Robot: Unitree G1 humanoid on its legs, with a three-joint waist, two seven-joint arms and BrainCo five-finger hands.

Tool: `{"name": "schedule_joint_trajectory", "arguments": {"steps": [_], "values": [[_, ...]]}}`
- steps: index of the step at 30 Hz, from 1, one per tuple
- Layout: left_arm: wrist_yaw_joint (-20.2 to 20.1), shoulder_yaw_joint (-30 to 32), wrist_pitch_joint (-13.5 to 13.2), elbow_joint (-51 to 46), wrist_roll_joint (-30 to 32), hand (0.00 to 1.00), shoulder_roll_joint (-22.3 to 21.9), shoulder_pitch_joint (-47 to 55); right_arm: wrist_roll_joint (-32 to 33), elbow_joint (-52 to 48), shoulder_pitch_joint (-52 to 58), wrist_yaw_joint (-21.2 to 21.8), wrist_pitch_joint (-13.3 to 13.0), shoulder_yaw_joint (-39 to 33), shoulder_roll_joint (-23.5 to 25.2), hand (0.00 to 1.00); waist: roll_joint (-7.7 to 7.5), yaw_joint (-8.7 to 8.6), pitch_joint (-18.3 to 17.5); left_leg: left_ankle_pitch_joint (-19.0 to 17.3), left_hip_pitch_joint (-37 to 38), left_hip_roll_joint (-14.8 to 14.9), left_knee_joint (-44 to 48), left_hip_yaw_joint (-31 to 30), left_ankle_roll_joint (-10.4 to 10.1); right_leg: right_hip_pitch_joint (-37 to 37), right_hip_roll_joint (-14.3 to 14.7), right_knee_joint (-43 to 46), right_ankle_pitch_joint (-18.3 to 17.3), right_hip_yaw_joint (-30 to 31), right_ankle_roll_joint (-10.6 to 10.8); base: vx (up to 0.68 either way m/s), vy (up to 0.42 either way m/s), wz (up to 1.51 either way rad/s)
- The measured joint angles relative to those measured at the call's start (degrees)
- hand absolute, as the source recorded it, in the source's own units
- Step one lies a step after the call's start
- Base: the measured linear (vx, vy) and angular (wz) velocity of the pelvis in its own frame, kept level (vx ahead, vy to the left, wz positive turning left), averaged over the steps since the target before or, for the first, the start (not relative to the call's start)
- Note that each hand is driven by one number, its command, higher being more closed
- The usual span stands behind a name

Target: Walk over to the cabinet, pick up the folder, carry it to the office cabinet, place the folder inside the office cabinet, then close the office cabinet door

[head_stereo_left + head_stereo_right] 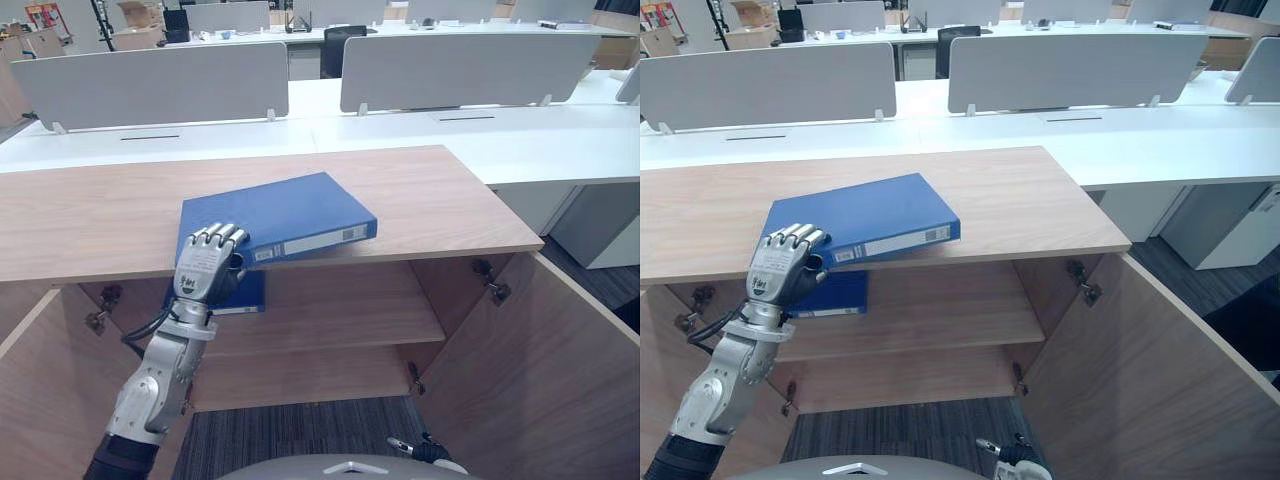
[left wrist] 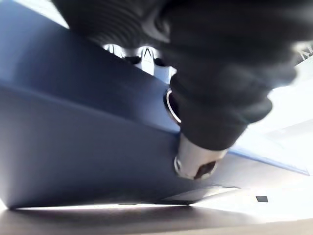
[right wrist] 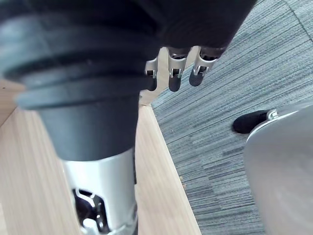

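Note:
A blue folder [image 1: 285, 215] is held just above the wooden top of the cabinet [image 1: 100, 210], its near left corner jutting over the front edge. My left hand [image 1: 205, 262] is shut on that corner, fingers over the cover and thumb [image 2: 195, 161] pressed against the blue folder [image 2: 73, 147] from below. The same grip appears in the right eye view, left hand [image 1: 780, 265] on the folder [image 1: 865, 220]. My right hand [image 3: 171, 68] hangs low over the carpet beside a wooden door, fingers relaxed and holding nothing.
Both cabinet doors stand open, the right door [image 1: 540, 360] and the left door [image 1: 40, 400]. A second blue folder [image 1: 245, 292] lies on the inner shelf [image 1: 340, 310]. White desks with grey dividers [image 1: 160, 85] stand behind the cabinet. Grey carpet [image 1: 300, 430] lies in front.

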Motion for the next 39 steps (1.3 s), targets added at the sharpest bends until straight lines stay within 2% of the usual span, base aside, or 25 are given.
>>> {"name": "schedule_joint_trajectory", "arguments": {"steps": [4, 8, 10, 16, 21, 23, 28, 33, 39], "values": [[1.1, -1.0, -1.0, -3.1, -4.6, 1.00, -0.7, 0.0, 0.0, -0.2, 0.1, -0.2, -0.8, 1.1, 0.0, 0.00, -0.28, -0.08, -0.2, 0.1, -0.7, -0.1, 0.4, 0.1, 0.1, -1.0, 0.0, 0.7, 0.1, 0.4, 0.0, -0.01, -0.010, -0.03], [1.3, -3.7, -2.5, -7.4, -10.2, 1.00, -4.9, 0.0, 0.4, -1.9, 0.3, -0.5, -0.9, 3.5, -0.1, 0.00, -0.44, 0.48, -0.2, 0.1, -0.8, -0.1, 0.4, 0.0, 0.2, -2.0, 0.0, 1.3, 0.2, 1.7, 0.1, -0.02, -0.008, -0.12], [1.8, -4.5, -3.3, -9.0, -12.8, 1.00, -6.5, 0.0, 1.4, -2.6, 0.4, -0.6, -1.1, 5.0, 0.4, 0.00, -0.43, 0.16, -0.2, 0.1, -0.8, -0.1, 0.4, 0.0, 0.2, -2.2, 0.1, 1.6, 0.2, 1.9, 0.1, -0.04, -0.016, -0.07], [4.0, -4.8, -5.2, -13.0, -23.4, 1.00, -11.3, 0.3, 2.2, -7.3, 1.4, -1.5, -2.2, 7.2, 1.1, 0.00, -0.19, 0.26, -0.2, 0.1, -1.0, -0.1, 0.3, -0.1, 0.2, -3.7, 0.2, 2.7, -0.2, 3.2, -0.2, -0.05, -0.014, -0.08], [6.2, -4.6, -5.8, -16.9, -32.9, 1.00, -15.7, 3.0, 5.9, -22.3, 5.2, -1.9, -3.9, 7.6, 3.3, 0.00, -0.38, 0.16, 0.0, 0.2, -1.3, -0.2, 0.3, -0.1, 0.3, -4.1, 0.2, 2.9, 0.1, 3.2, 0.2, -0.02, -0.007, 0.00], [7.3, -4.4, -6.2, -18.6, -38.6, 1.00, -17.6, 4.4, 8.1, -31.3, 6.4, -1.9, -5.7, 7.9, 4.5, 0.00, -0.58, 0.26, 0.1, 0.1, -1.4, -0.1, 0.4, 0.1, 0.4, -4.4, 0.3, 2.8, 0.1, 3.4, 0.2, -0.01, -0.014, -0.05], [8.6, -2.5, -7.6, -19.0, -45.4, 1.00, -20.1, 7.3, 9.0, -50.7, 8.9, -2.1, -9.8, 9.3, 7.2, 0.00, -0.82, 0.35, 0.2, -0.3, -1.6, -0.1, 0.4, 1.3, 0.5, -5.0, 0.4, 2.8, 0.4, 4.4, 0.4, 0.01, -0.009, -0.11], [8.5, -2.4, -7.6, -19.0, -49.7, 1.00, -20.3, 9.2, 11.1, -62.4, 10.1, -3.1, -12.3, 9.3, 8.9, 0.00, -1.77, 0.05, 0.8, -0.8, -1.6, -0.1, 0.4, 1.6, 0.4, -5.0, 0.4, 2.5, 0.5, 4.7, 0.4, 0.01, -0.007, -0.03], [7.6, -2.2, -7.7, -19.0, -50.9, 1.00, -21.5, 9.8, 11.2, -73.7, 10.8, -3.2, -15.2, 8.6, 9.0, 0.00, -1.45, -0.01, 1.1, -1.5, -1.2, -0.2, 0.4, 2.7, 0.5, -5.1, 0.4, 2.3, 0.5, 5.7, 0.5, 0.01, -0.012, -0.08]]}}
